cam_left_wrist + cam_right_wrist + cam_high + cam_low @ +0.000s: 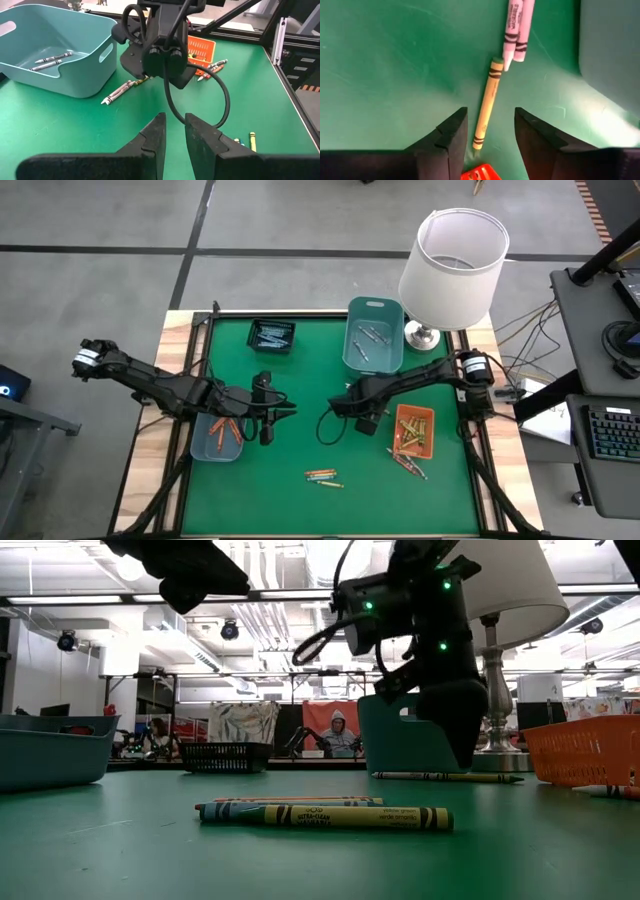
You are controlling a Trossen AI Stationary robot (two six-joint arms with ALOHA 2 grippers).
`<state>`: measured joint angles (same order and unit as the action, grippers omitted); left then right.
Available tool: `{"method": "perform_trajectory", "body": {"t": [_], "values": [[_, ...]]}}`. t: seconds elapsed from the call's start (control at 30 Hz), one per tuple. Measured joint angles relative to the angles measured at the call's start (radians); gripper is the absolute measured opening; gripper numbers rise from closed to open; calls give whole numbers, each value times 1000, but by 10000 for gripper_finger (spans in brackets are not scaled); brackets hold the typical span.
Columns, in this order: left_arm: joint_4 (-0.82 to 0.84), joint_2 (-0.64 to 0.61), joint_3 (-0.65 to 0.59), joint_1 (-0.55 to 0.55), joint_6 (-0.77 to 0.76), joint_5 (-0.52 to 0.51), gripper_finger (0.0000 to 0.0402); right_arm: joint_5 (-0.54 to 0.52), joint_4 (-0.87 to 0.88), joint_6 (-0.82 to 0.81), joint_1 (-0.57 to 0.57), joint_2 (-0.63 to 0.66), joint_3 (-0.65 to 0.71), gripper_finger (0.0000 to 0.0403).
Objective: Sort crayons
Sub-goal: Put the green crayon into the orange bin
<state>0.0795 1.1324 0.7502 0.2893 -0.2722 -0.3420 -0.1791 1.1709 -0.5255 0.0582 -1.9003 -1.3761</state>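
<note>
My right gripper (pixel 490 137) stands open just above the mat, its fingers either side of a yellow crayon (pixel 487 102) lying flat beside two white crayons (pixel 516 27), holding nothing. My left gripper (pixel 173 135) hangs nearly closed and empty. The teal bin (pixel 375 340) holds grey-white crayons; the orange tray (pixel 413 430) holds yellow ones.

What I can't make out

Beyond my right gripper (pixel 490 142), two white crayons (pixel 516 30) run off frame; their far ends are cut off.
</note>
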Motion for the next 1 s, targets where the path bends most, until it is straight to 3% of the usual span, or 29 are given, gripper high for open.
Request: {"method": "perform_trajectory", "body": {"t": [0.63, 1.0], "values": [[0, 0, 0, 0, 0, 0, 54, -2, -78, -24, 0, 0, 84, 146], [0, 0, 0, 0, 0, 0, 54, 34, -139, -14, 1, 5, 110, 55]]}}
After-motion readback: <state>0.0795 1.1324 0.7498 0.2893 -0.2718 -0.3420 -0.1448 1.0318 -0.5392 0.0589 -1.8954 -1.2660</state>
